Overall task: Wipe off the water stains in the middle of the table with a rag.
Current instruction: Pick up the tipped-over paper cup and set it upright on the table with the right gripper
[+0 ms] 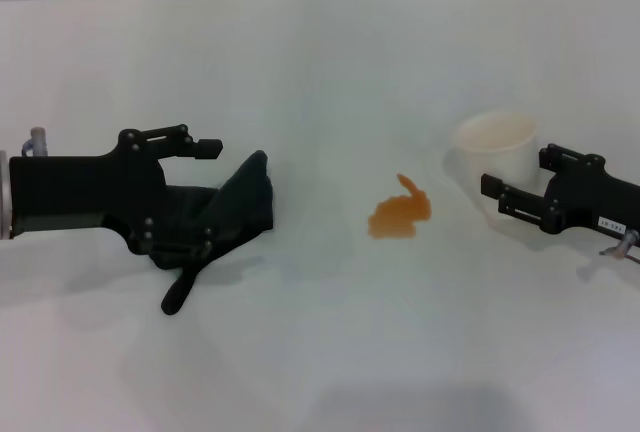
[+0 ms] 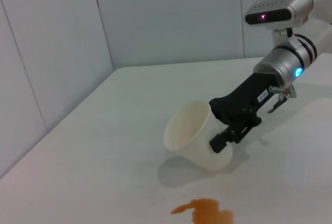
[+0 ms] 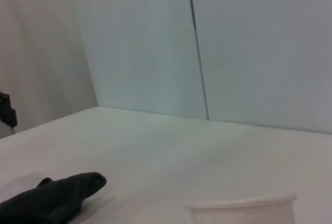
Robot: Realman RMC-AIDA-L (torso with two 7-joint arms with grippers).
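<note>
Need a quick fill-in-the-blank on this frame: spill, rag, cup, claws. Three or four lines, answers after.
1. The water stains on the table are ____ in colour.
2. The rag lies at the ____ claw.
3. The right claw is at a white ____, which stands to the robot's right of the stains.
4. The rag and the stains are ____, with bare table between them.

Missing words: orange; left; cup; apart
</note>
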